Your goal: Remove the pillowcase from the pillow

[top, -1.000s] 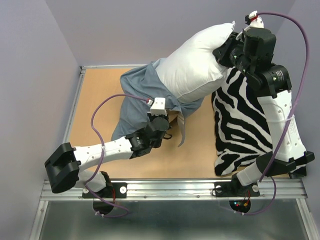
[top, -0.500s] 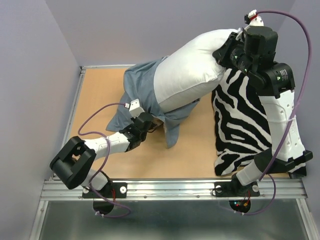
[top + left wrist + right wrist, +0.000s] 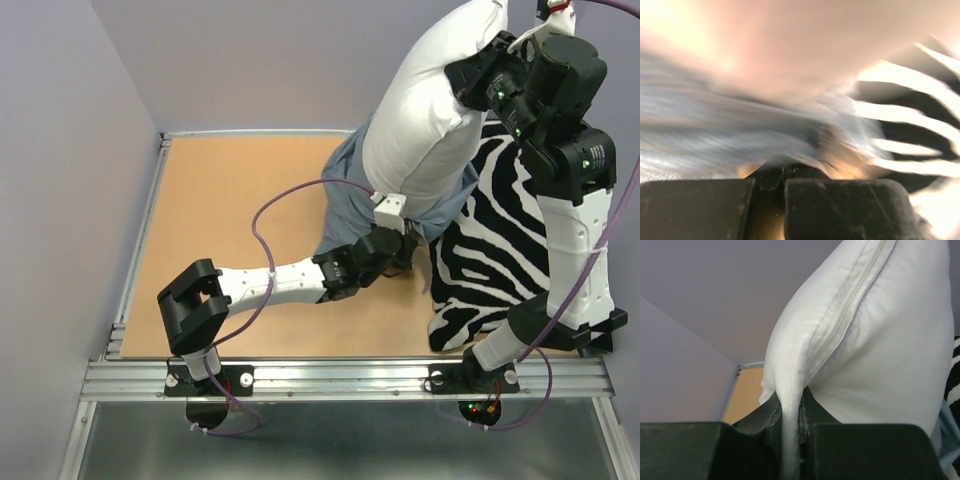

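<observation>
Right now the pillowcase (image 3: 345,200) is bunched around the lower end of the pillow (image 3: 430,120), a slate blue-grey wad that sags to the table (image 3: 220,200) at the middle far side. Most of the pillow is bare and white. It stands nearly upright, its top raised high at the far right and its lower end inside the cloth.

My right gripper (image 3: 790,435) is clenched on a fold of the pillow's white fabric near its upper end, just beside the zipper seam. The fold runs down between my two fingers.

My left gripper (image 3: 398,248) reaches across the table to the near edge of the pillowcase, just under the pillow. Its wrist view is smeared with blur. The fingers (image 3: 840,210) sit close together with blue-grey cloth right over them, but I cannot tell whether they grip anything.

A zebra-striped cushion (image 3: 490,270) lies on the right side of the table, touching the pillowcase's right edge.
</observation>
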### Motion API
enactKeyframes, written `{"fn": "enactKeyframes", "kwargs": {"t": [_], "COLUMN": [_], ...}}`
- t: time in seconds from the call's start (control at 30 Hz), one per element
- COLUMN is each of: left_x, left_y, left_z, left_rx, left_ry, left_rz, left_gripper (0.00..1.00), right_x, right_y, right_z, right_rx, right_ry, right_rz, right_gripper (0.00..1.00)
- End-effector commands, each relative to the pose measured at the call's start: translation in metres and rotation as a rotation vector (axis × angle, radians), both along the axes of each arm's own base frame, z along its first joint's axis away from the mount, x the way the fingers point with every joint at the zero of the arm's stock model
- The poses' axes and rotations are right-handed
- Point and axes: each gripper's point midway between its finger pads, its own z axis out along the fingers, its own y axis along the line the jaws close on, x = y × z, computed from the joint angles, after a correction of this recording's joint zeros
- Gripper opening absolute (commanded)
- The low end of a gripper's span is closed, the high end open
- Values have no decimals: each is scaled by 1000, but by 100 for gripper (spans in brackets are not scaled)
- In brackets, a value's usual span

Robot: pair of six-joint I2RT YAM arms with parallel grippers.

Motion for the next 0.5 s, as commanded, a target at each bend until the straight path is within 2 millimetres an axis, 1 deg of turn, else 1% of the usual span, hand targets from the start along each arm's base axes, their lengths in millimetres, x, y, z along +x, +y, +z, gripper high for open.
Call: {"fn": "enactKeyframes", "kwargs": {"t": [0.0, 0.07, 0.1, 0.13, 0.17, 0.2, 0.23, 0.27, 0.3, 0.33, 0.37, 0.4, 0.43, 0.47], "left_x": [-38, -47, -52, -56, -60, -64, -66, -73, -77, -79, -77, -79, -78, -73], "left_y": [-33, -32, -24, -20, -13, -7, 9, 19, 38, 63, 69, 92, 107, 134], "left_z": [67, 75, 77, 81, 77, 83, 108, 105, 130, 144, 135, 153, 155, 143], "left_rx": [-144, -204, -218, -236, -232, -243, -288, -275, -319, -334, -296, -332, -330, -290], "left_ry": [-62, -48, -43, -38, -35, -41, -73, -64, -80, -72, -54, -54, -41, -11], "left_rz": [-137, -168, -174, -178, -174, -172, -143, -130, -107, -47, -4, 44, 97, 217], "left_gripper": [0, 0, 0, 4, 17, 26, 34, 46, 48, 50, 50, 50, 50, 50], "right_x": [7, 20, 34, 36, 41, 44, 50, 55, 55, 64, 65, 64, 65, 71], "right_y": [45, 68, 79, 98, 107, 119, 140, 151, 166, 180, 189, 203, 214, 227], "right_z": [50, 24, 3, -12, -22, -32, -49, -60, -68, -83, -95, -99, -108, -132], "right_rx": [115, 111, 101, 92, 80, 72, 62, 57, 52, 44, 34, 38, 39, 35], "right_ry": [-186, -119, -80, -53, -43, -29, 1, 21, 31, 51, 75, 68, 77, 121], "right_rz": [212, 293, 304, 337, 333, 351, 381, 391, 415, 422, 435, 463, 482, 500], "right_gripper": [1, 1, 1, 1, 1, 1, 1, 0, 0, 1, 1, 1, 0, 0]}}
